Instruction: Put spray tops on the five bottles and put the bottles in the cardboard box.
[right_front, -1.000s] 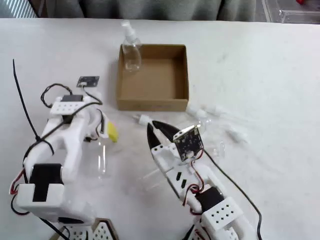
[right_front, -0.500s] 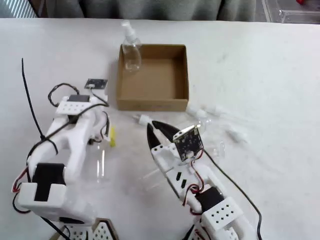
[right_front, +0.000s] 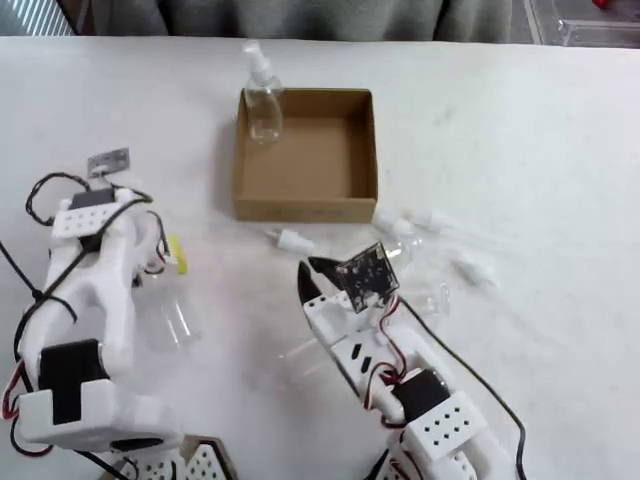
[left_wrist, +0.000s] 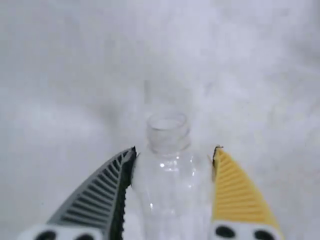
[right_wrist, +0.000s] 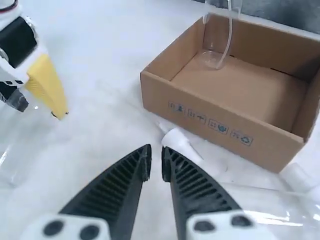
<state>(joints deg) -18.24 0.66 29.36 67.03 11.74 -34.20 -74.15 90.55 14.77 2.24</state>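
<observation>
My left gripper (left_wrist: 172, 155) is shut on a clear bottle (left_wrist: 167, 135) with an open neck and no top; its grey and yellow fingers press the bottle's shoulders. In the high view this gripper (right_front: 162, 265) is at the left with the bottle (right_front: 172, 322) beneath it. My right gripper (right_wrist: 156, 157) is shut and holds nothing, just short of a white spray top (right_wrist: 177, 140) lying before the cardboard box (right_wrist: 235, 100). One bottle with a spray top (right_front: 262, 100) stands in the box's (right_front: 305, 205) far left corner.
Several more spray tops (right_front: 430, 218) and clear bottles (right_front: 430, 255) lie on the white table to the right of the box's front. The spray top nearest my right gripper (right_front: 305, 275) lies in front of the box (right_front: 290, 240). Cables trail from both arms.
The left arm has swung to the left, carrying the bottle with it. The right gripper has drawn back a little from the box.
</observation>
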